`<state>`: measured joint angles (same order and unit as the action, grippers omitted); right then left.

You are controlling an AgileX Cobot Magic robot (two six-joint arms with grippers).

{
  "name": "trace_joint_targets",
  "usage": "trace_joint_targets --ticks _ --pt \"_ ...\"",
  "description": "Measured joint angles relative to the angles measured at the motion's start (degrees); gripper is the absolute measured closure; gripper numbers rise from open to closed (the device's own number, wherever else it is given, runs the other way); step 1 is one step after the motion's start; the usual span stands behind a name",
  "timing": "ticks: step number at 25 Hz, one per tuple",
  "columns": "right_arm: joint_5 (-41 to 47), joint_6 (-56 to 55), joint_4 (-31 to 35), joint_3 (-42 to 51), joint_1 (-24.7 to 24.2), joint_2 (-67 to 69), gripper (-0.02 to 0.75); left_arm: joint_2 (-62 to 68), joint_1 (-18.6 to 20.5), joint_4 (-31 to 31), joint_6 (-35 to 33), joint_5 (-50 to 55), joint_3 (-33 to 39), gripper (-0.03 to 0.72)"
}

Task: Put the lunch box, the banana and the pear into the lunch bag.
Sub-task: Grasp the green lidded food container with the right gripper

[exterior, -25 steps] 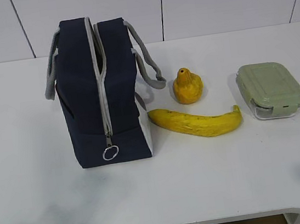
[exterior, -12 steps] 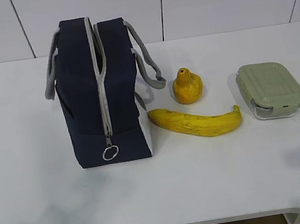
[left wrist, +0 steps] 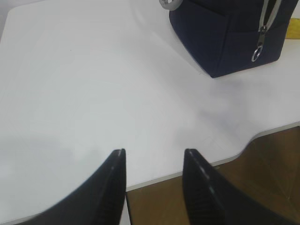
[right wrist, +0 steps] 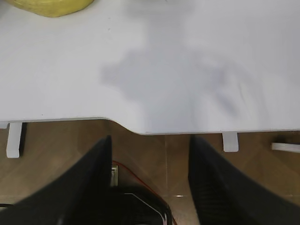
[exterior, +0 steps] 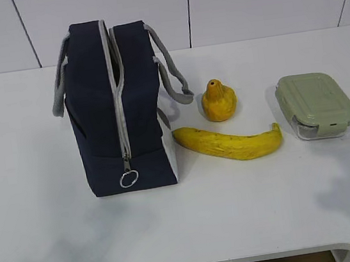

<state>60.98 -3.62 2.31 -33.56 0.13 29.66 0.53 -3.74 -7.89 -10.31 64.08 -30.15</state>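
Pear (exterior: 219,102), lunch box (exterior: 316,104): exterior view only.

Bright, even light floods the white table (exterior: 250,211), leaving only soft grey shadows near its front edge and beside the lunch bag (exterior: 118,112), while both wrist views look slightly soft, their dark jaws blurred.

Lunch bag (exterior: 117,109): stands left on the worktop (exterior: 38,220).
Pear (exterior: 219,101): right of bag.
Banana (exterior: 229,141): before pear.
Lunch box (exterior: 315,104): far right.
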Motion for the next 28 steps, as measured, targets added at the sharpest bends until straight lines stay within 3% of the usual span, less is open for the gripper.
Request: trace_joint_targets --ticks 17,23,28 --pt "-8.97 -1.44 0.0 -15.78 -0.46 32.86 0.323 0.0 0.0 -0.12 0.0 0.0 0.0 0.381" --pt "-9.32 3.62 1.96 -23.04 -7.11 44.1 0.323 0.0 0.0 -0.12 0.0 0.0 0.0 0.381" --pt "-8.99 16.2 13.1 -27.17 -15.23 51.27 0.323 0.0 0.0 -0.12 0.0 0.0 0.0 0.381"
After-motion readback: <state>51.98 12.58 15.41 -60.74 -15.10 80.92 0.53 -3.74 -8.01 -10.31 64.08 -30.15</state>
